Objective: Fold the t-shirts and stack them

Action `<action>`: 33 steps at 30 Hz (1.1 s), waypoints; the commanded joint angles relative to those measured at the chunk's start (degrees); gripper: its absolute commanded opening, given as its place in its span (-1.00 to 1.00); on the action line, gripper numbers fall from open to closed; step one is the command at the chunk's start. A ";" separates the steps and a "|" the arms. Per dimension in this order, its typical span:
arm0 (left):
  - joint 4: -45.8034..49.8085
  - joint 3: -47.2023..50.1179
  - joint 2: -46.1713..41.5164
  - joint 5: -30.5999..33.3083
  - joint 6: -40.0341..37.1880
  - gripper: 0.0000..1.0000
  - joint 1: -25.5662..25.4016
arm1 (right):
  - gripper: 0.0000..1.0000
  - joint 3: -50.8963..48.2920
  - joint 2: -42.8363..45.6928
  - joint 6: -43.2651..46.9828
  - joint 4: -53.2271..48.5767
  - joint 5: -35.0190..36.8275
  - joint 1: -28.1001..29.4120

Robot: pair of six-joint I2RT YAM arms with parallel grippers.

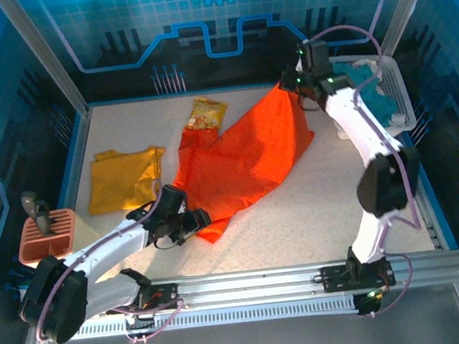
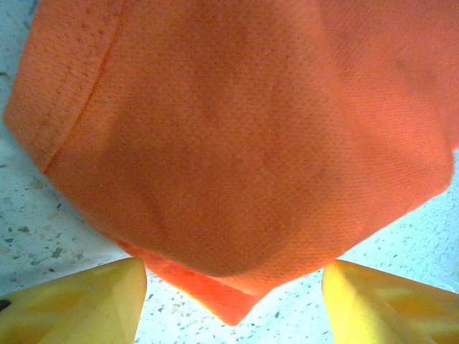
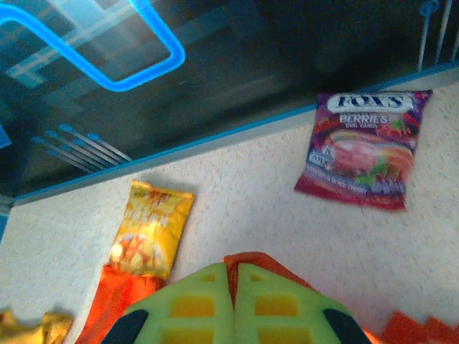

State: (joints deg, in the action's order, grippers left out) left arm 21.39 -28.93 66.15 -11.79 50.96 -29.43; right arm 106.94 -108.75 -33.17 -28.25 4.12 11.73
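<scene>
The bright orange t-shirt lies spread across the middle of the table, with its far right corner lifted. My right gripper is shut on that corner. In the right wrist view a strip of orange cloth is pinched between the closed green fingers. My left gripper stands open low over the shirt's near corner. In the left wrist view the orange fabric reaches between the two yellow fingertips, which are apart. The mustard yellow t-shirt lies folded at the left.
A yellow snack packet lies at the back beside the orange shirt, and a purple berry sweets packet lies near the back wall. A white basket with teal cloth stands back right. An orange rack sits at the left edge.
</scene>
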 commanded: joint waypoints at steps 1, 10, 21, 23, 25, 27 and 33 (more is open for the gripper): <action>4.25 -1.77 0.32 -0.92 -3.02 0.34 -0.44 | -0.84 9.19 -9.27 1.47 -7.25 3.14 0.66; 10.41 -4.84 -3.13 -1.55 -2.94 0.34 -5.82 | 0.65 -2.34 -5.14 2.62 -2.56 1.71 0.94; 8.54 -10.83 10.21 8.53 -6.03 0.28 -18.31 | 0.91 -34.73 16.85 -1.07 4.96 -1.89 1.10; 9.12 -12.92 14.29 10.15 -6.90 0.26 -18.95 | 0.81 -40.51 21.22 -2.92 5.60 0.08 1.07; 9.99 -14.87 17.38 12.09 -7.45 0.20 -19.50 | 0.72 -44.87 24.28 -3.91 5.71 -0.25 1.21; 11.48 -16.75 19.83 14.99 -7.54 0.13 -19.94 | 0.72 -47.45 26.27 -3.59 4.00 0.88 2.17; 15.04 -22.30 24.41 22.75 -10.98 -0.34 -21.10 | 0.56 -54.34 31.25 -2.23 1.58 4.73 3.52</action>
State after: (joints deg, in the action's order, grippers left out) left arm 32.47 -48.18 89.36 4.73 43.03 -49.76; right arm 54.89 -80.16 -35.40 -25.30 6.28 14.76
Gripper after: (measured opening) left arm 0.361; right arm 0.790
